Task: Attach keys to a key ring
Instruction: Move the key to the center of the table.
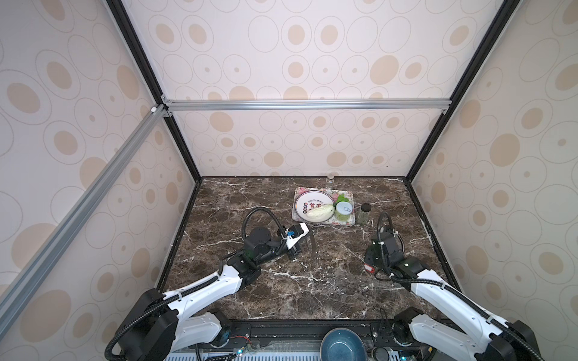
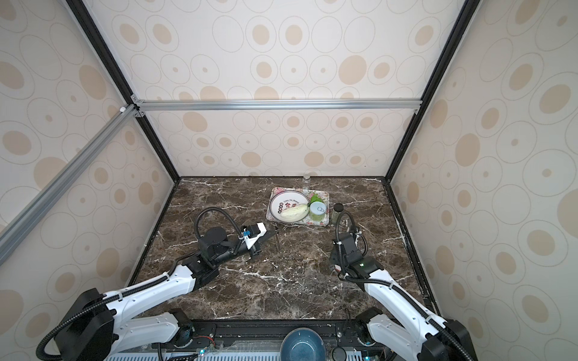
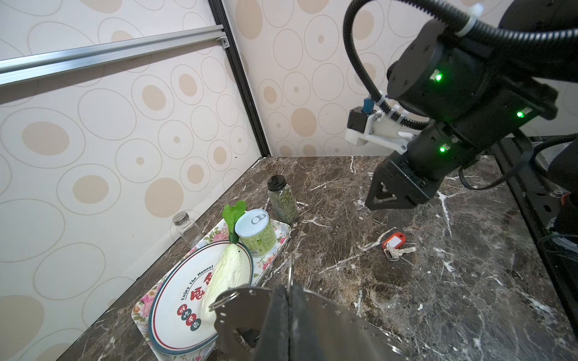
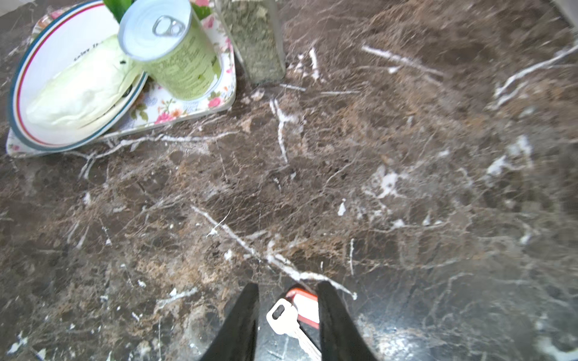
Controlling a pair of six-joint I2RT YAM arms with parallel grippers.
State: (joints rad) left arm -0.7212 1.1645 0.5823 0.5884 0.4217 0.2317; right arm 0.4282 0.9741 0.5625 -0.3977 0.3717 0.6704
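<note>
The left gripper (image 3: 289, 292) is clenched on the key ring (image 3: 344, 325), a wide flat grey metal crescent plate with small holes along its rim. Its black fingers (image 3: 276, 318) pinch the plate, which both top views show standing on edge. I cannot tell whether its lower edge touches the dark brown marble table (image 3: 438, 297).

The right gripper (image 4: 288, 285) has its jaws released and standing apart. In the right wrist view a small silver key (image 4: 283, 315) and a red plastic tag with white label (image 4: 305, 304) show between its fingers. The left wrist view shows both lying flat on the marble, touching each other, with that gripper hanging above them.

Just beside the key ring is a floral rectangular tray (image 3: 283, 231). It carries a white round plate (image 3: 175, 312) with a pale cabbage (image 3: 225, 275), and a green tin can (image 3: 256, 231).
</note>
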